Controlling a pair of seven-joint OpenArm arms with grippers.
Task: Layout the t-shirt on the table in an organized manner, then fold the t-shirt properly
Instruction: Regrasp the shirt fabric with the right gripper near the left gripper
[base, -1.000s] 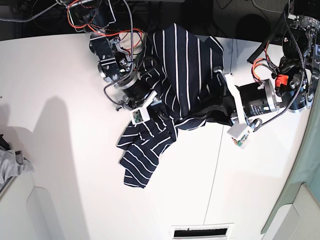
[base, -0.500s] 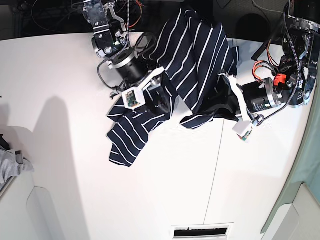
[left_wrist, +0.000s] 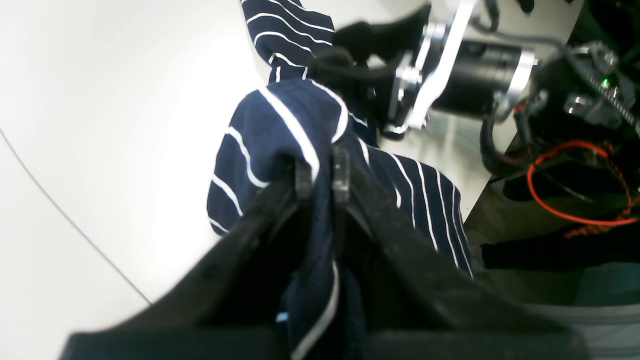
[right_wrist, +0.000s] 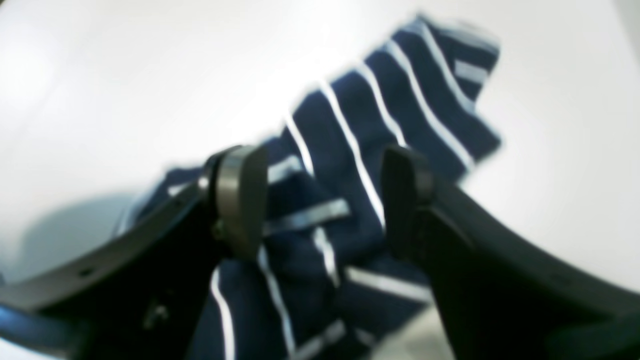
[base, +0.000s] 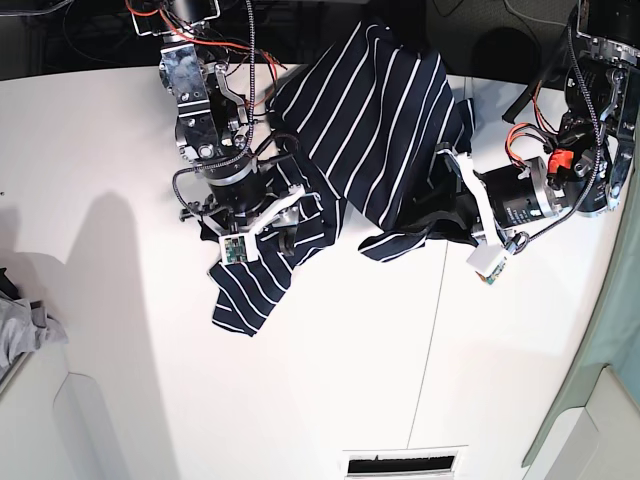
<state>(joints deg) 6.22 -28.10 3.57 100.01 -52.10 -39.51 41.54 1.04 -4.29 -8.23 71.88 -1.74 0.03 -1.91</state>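
A broad white tabletop with a thin dark seam fills the base view, a small grey cloth at its left edge. The right gripper stands part open over the crumpled navy white-striped t-shirt near the table's far edge; the left gripper pinches a fold of it.
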